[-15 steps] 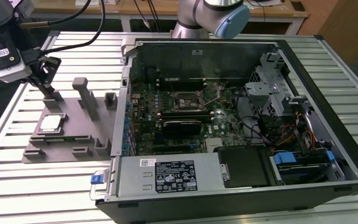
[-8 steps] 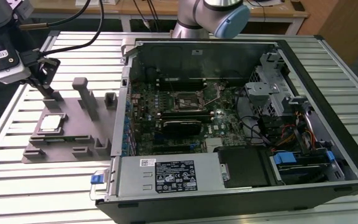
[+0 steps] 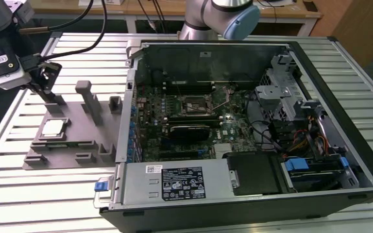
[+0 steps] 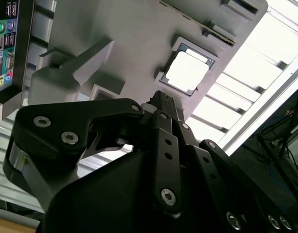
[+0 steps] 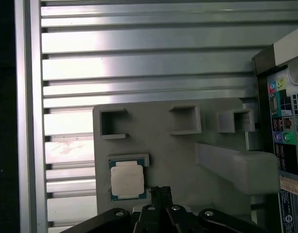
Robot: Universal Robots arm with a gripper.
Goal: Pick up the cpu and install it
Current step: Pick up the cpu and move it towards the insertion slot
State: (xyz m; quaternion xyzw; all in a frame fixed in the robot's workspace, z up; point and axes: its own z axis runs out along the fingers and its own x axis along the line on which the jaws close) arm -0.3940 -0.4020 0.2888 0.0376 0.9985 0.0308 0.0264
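Observation:
The cpu point(image 3: 52, 128) is a small flat square chip with a pale silvery top. It lies in a shallow pocket of the grey fixture tray point(image 3: 76, 143) at the exterior view's left. Both wrist views show the cpu point(image 4: 187, 72) point(image 5: 127, 178) on the tray point(image 4: 134, 43) point(image 5: 178, 155). My gripper point(image 3: 44, 87) hangs above the tray's far part, behind the chip and apart from it. Its black fingers point(image 4: 161, 104) point(image 5: 161, 191) are shut together with nothing between them. On the motherboard in the open case, the square socket point(image 3: 196, 104) lies bare.
The open computer case point(image 3: 316, 73) lies on its side across the slatted metal table point(image 3: 18, 179), right beside the tray. Upright grey posts point(image 3: 86, 99) rise from the tray near my gripper. A black block point(image 3: 190, 130) sits just in front of the socket. Cables run inside the case's right half.

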